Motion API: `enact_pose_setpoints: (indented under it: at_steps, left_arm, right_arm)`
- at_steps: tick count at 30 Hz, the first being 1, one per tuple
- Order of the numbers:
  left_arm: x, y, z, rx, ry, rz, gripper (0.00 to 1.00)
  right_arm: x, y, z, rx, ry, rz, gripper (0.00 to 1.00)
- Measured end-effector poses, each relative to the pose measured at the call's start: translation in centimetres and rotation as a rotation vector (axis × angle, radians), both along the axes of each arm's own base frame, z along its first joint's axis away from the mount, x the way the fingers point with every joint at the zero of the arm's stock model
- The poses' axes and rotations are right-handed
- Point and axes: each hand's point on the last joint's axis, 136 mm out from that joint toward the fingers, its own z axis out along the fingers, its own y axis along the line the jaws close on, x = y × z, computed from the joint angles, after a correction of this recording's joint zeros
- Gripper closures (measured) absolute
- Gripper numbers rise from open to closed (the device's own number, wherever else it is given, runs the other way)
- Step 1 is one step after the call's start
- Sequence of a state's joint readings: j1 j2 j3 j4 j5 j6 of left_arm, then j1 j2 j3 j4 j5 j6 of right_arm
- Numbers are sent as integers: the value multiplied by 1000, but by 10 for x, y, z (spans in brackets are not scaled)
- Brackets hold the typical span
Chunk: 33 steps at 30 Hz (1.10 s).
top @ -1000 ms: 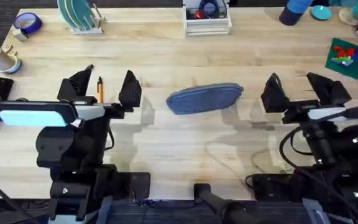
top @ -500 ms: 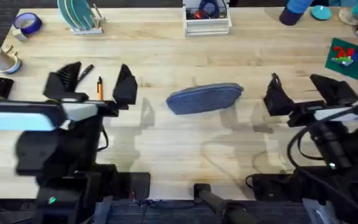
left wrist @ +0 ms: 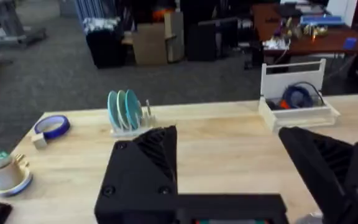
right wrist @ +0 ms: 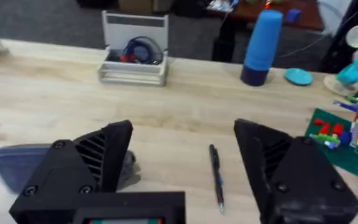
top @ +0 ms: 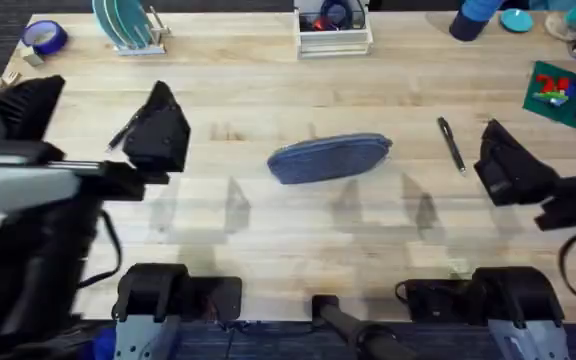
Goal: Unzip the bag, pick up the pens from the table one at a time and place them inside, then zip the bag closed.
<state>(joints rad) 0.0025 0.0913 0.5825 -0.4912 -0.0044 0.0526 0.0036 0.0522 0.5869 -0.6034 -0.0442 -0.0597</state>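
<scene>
The grey-blue bag lies zipped shut at the middle of the table, and its end shows in the right wrist view. To its right lies a dark pen, just ahead of my right gripper, which is open and holds nothing. My left gripper hangs open and high over the table's left side. The end of another dark pen pokes out beside its inner finger. Anything under that finger is hidden.
At the back stand a plate rack, a white wire basket and a blue cylinder. A tape roll and a cup sit far left. A green Lego mat lies far right.
Both arms rose and swung outward. The left gripper moved left and now covers the orange pen. The right gripper moved right, uncovering the dark pen beside the bag.
</scene>
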Motion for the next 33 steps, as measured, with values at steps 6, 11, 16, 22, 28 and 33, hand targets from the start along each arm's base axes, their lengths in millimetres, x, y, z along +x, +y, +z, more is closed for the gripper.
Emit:
enact_pose_setpoints:
  at_steps: [6,11,16,22,28,33]
  left_arm:
    - [-9,0,37,0,66,0,8]
    - [-11,0,65,0,120,0,7]
    - [-3,0,85,0,257,0,7]
    - [8,0,84,-1,433,0,7]
    - [22,0,76,-1,575,0,8]
    - [34,0,69,-1,623,0,7]
  right_arm:
    - [-7,7,16,8,127,38,7]
    - [-6,9,34,13,247,49,7]
    - [1,9,59,-12,410,61,7]
    - [14,9,64,-34,563,75,7]
    - [33,9,60,-60,677,93,6]
    - [45,9,51,-71,724,103,6]
